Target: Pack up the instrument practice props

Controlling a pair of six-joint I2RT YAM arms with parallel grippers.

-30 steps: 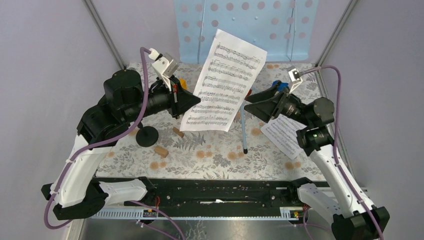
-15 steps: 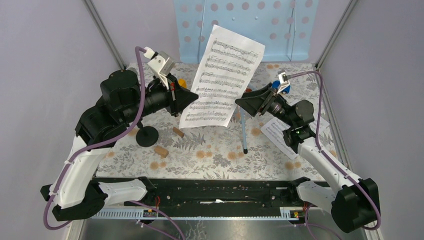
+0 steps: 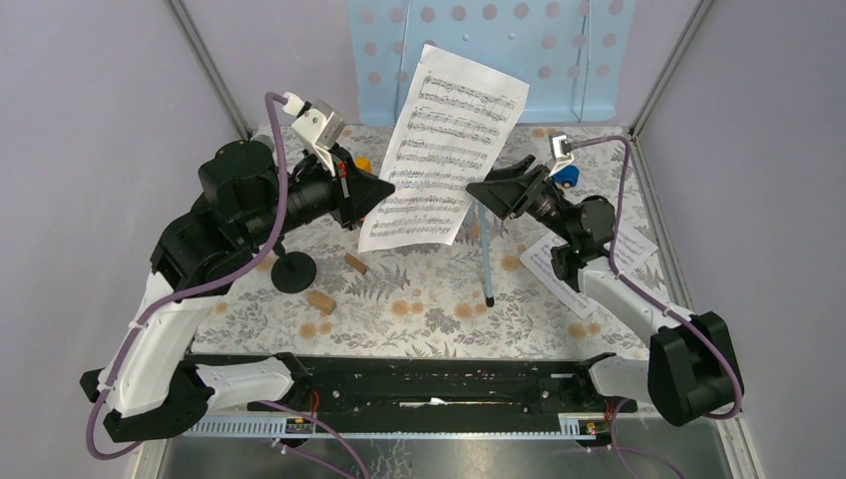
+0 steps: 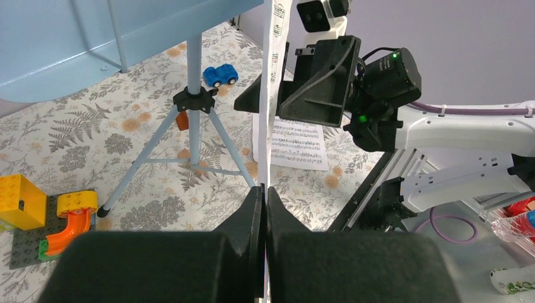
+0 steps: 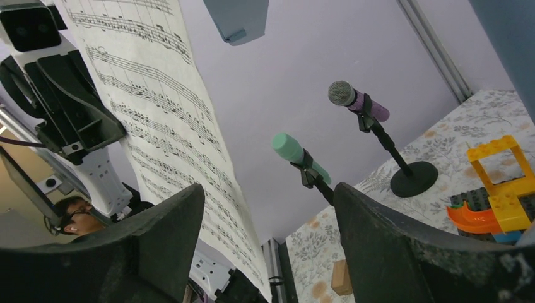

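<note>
My left gripper is shut on the lower left edge of a white sheet-music page and holds it upright in the air. My right gripper stands open around the page's right edge, one finger on each side, not pinching it. A second page lies flat on the table at right. The pale blue music rack stands at the back on tripod legs. A purple microphone and a mint-green one sit in black holders; one round base stands left.
A blue toy car lies behind the tripod. Yellow and orange building blocks sit at the back left. Two brown wooden blocks lie near the holder base. Lilac walls close in both sides.
My right gripper has swung left to the page's right edge, and its jaws have narrowed a little. The left gripper has lifted the page slightly.
</note>
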